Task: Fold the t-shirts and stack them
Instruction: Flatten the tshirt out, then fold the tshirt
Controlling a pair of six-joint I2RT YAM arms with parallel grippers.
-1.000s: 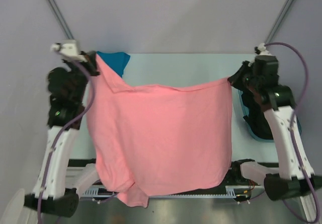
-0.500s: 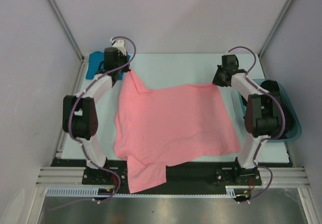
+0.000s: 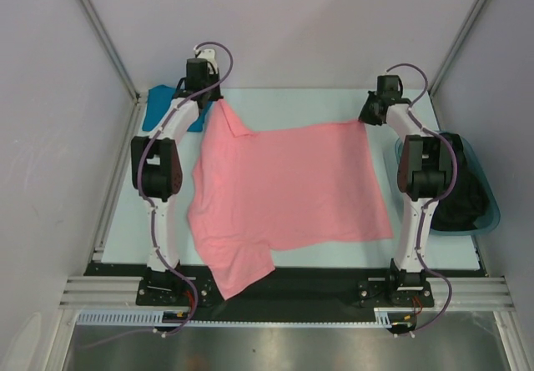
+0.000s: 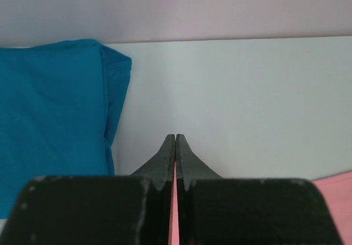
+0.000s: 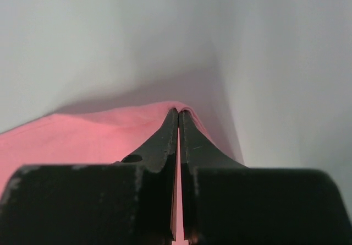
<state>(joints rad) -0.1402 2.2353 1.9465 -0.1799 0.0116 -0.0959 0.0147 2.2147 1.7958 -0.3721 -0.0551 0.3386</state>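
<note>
L tool [image 3: 217,102] & R tool [image 3: 367,118] each pinch a far corner of pink t-shirt [image 3: 292,188], spreading it flat for folding.

Pale worktop [image 3: 284,104] runs wide across the middle, and it's bare and smooth up by the back wall [image 3: 275,21]. Over on the right edge sits a see-through teal tub [image 3: 490,211] with something dark [image 3: 463,192] heaped inside it. Two metal poles [image 3: 100,33] slant up at the back corners. Along the near edge lies a silver rail [image 3: 284,289], and below it a steel sheet [image 3: 292,346].
</note>
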